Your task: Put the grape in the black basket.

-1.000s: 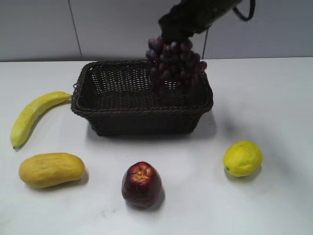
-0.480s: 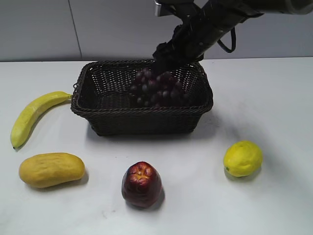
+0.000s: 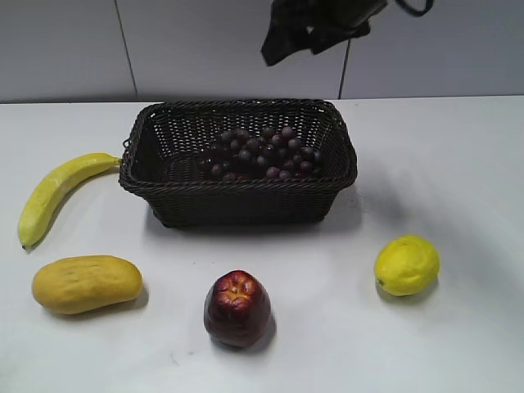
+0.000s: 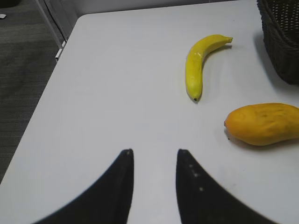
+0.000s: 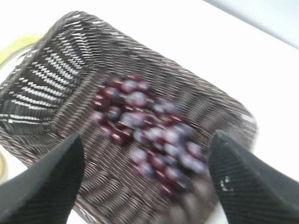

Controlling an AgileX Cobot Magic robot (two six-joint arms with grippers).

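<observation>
Ext cam: front of table (image 3: 458,164), slanted down, mid-range. L wrist cam: low over left end, sees banana (image 4: 198,63) and basket (image 4: 280,42) corner, shared w/ ext. R wrist cam: close above basket, looking down, blurred.

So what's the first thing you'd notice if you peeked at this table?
The big black basket in the middle at the back, with the grape bunch lying inside it. Above it hangs the right gripper, its jaws wide open and holding nothing. Bright fruit sits around the front: a banana and a mango on the left, a red apple in the middle, a lemon on the right.
</observation>
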